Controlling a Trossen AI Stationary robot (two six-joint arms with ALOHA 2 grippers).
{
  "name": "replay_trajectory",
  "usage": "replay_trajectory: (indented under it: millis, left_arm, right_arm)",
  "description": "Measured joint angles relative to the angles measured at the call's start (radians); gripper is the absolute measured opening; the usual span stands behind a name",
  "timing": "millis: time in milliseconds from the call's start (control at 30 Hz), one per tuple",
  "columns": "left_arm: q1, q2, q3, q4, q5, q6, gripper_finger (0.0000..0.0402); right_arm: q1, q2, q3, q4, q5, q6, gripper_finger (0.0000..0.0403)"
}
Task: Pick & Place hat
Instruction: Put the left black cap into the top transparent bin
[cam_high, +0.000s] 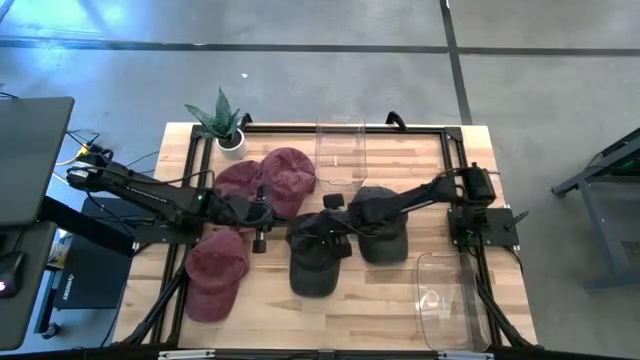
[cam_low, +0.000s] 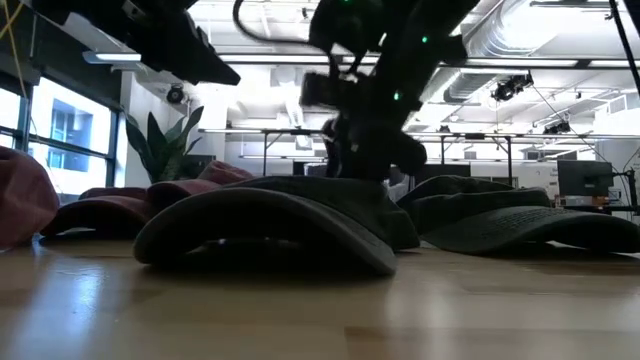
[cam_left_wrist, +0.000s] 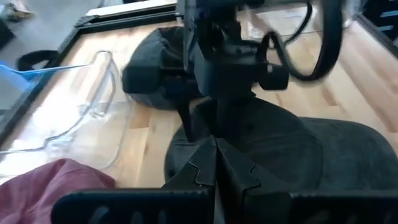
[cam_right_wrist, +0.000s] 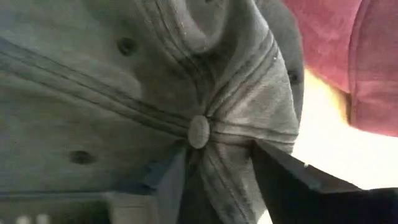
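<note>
From above, the right claw (cam_high: 322, 238) sits down on the crown of a dark cap (cam_high: 315, 262) lying on the wooden tabletop (cam_high: 400, 300); nothing is lifted yet, so carrying and placing remain. The left claw (cam_high: 262, 232) waits nearby, fingers together.

At table height, the cap's curved brim lies flat.

The right wrist view shows soft stitched fabric, a top button (cam_right_wrist: 199, 131), and fingers (cam_right_wrist: 292, 174) apart around it.

Grey concrete floor (cam_high: 300, 70) is surrounding the table (cam_high: 350, 315); windows (cam_low: 60, 135) are glowing behind, ceiling ducts (cam_low: 520, 40) and lights (cam_low: 120, 58) are showing overhead.
</note>
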Motion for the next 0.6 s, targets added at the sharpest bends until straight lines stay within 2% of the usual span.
replay_trajectory:
  millis: [233,333,433,533,600]
  left_arm:
    - [-0.006,0.000,0.000,0.001,-0.008,0.018,0.0000]
    - [-0.007,0.000,0.008,-0.003,-0.007,0.018,0.0000]
    - [-0.035,-0.001,0.034,-0.002,-0.007,0.019,0.0000]
    - [-0.085,-0.001,0.067,-0.005,-0.007,0.043,0.0000]
    - [-0.124,-0.001,0.082,0.002,-0.019,0.072,0.0000]
  right_arm:
    - [-0.011,-0.006,-0.002,-0.018,-0.068,0.017,0.0019]
    - [-0.004,-0.036,-0.002,-0.039,-0.081,0.039,0.0022]
    - [-0.003,-0.098,0.017,-0.088,-0.169,0.078,0.0029]
    - [-0.005,-0.182,0.051,-0.151,-0.333,0.108,0.0010]
    - [-0.016,-0.236,0.062,-0.146,-0.497,0.133,0.0006]
